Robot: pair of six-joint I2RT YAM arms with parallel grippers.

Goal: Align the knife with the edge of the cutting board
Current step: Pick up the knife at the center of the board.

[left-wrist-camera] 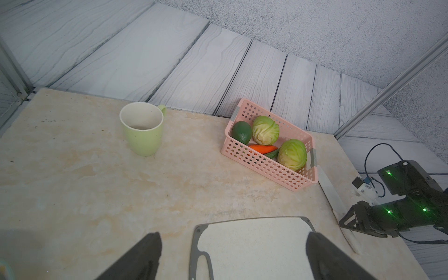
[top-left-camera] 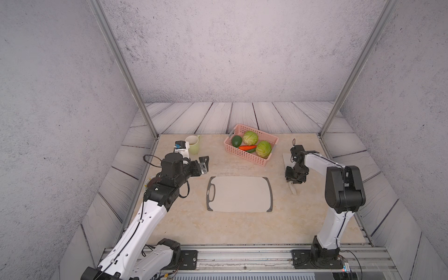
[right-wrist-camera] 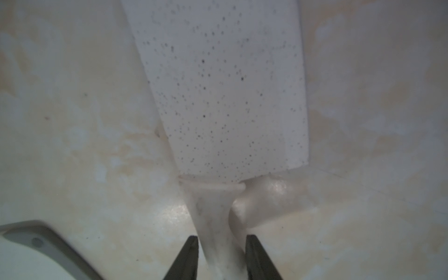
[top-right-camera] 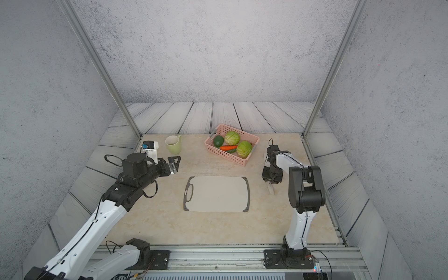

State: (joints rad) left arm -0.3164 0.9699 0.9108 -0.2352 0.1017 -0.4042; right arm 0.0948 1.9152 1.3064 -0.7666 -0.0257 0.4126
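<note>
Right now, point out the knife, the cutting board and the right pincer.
knife [right-wrist-camera: 218,84]: right wrist view, speckled blade.
cutting board [top-left-camera: 240,194]: in a top view, bare centre.
right pincer [right-wrist-camera: 222,236]: right wrist view, midway between fingertips.

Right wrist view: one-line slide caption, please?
Right pincer open around the knife handle, speckled blade stretching ahead over the table, cutting board corner nearby.

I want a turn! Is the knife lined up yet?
Not yet. Nothing is lined up: the knife lies beside the cutting board, apart from it. Not yet in hand: the right gripper is open around its handle. Still to do: moving it along the board's edge.
</note>
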